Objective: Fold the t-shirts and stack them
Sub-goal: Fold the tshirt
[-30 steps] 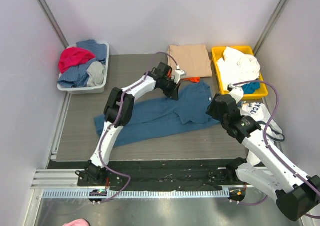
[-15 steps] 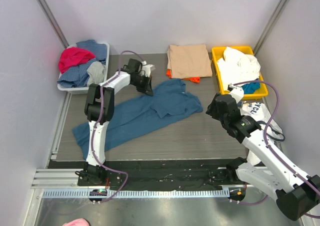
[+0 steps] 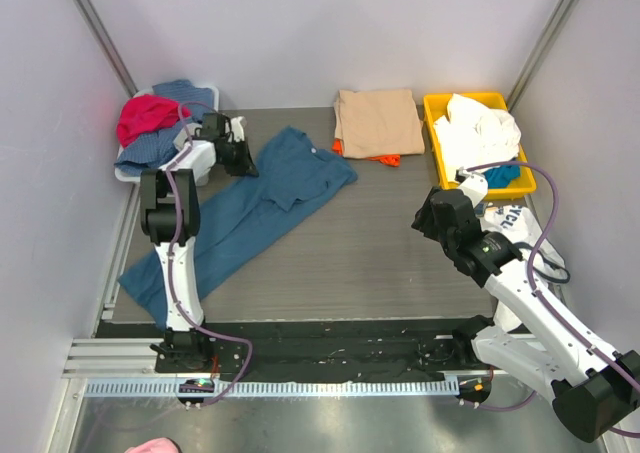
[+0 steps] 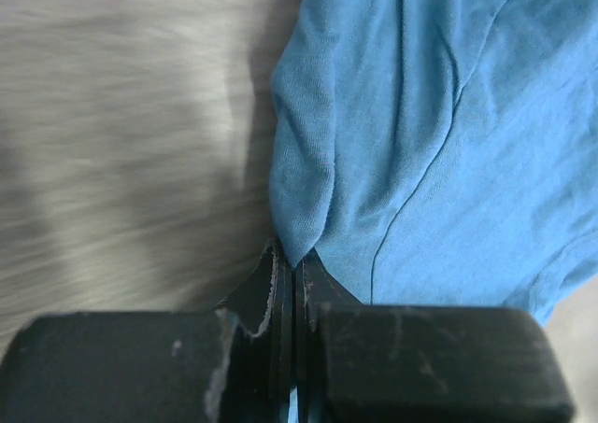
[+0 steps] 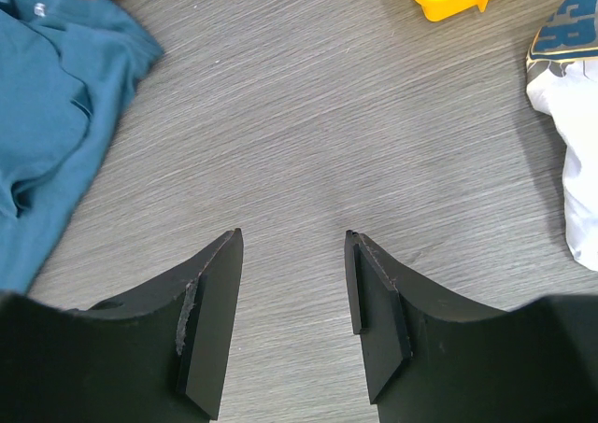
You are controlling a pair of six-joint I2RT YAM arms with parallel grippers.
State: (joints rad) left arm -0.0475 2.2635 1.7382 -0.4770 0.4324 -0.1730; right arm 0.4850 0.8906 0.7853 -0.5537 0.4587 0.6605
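In 1 second the left gripper [image 4: 293, 260], pinching the blue t-shirt [image 3: 255, 208] by its edge, had dragged it from the middle to the far left, probably to spread it for folding. The right gripper [image 5: 291, 255] hung spread and empty.

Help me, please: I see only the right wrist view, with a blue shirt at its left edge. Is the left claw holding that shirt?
Observer: Yes. In the left wrist view the left claw is shut on the blue shirt, pinching a fold of its edge.
Operator: Where is that claw?
Observer: From above, it is at the far left, next to the grey bin full of mixed clothes.
Operator: Is any shirt folded?
Observer: Yes. The tan shirt lies folded at the far edge, on top of the orange shirt.
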